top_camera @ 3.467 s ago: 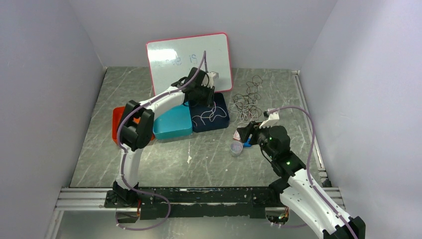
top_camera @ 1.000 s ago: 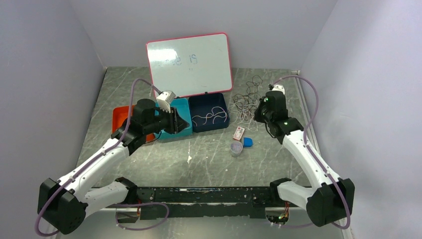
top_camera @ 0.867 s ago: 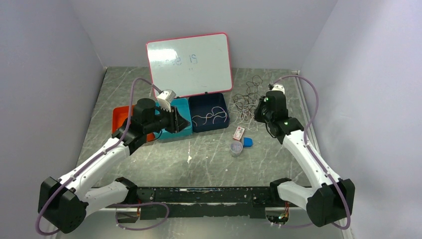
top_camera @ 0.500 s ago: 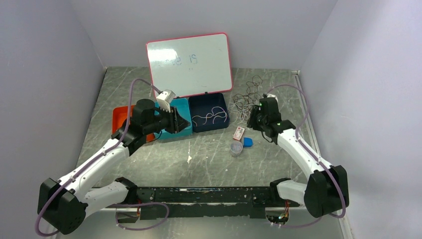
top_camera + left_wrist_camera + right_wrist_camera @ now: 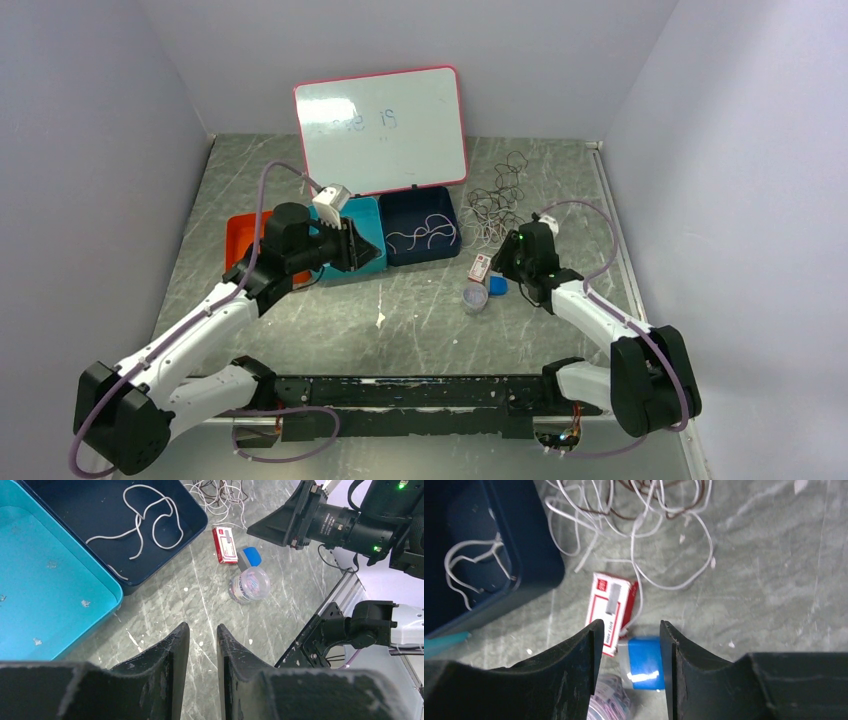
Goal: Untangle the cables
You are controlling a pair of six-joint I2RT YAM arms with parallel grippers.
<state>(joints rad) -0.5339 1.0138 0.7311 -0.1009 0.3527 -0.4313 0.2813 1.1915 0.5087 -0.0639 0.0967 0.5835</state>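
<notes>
Smooth marbled grey tabletop, glossy plastic navy bin, matt white cables.

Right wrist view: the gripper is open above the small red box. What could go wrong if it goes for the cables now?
1. The right gripper hangs over the red box and the blue piece, not over the cables. Closing here may catch those instead.
2. One white strand runs down to the box, so pulling it could drag the box along.
3. The strands cross many times, so a pull may tighten the tangle.

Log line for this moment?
left gripper: open, empty | right gripper: open, empty | cables: tangled heap | navy bin: holds white cable
</notes>
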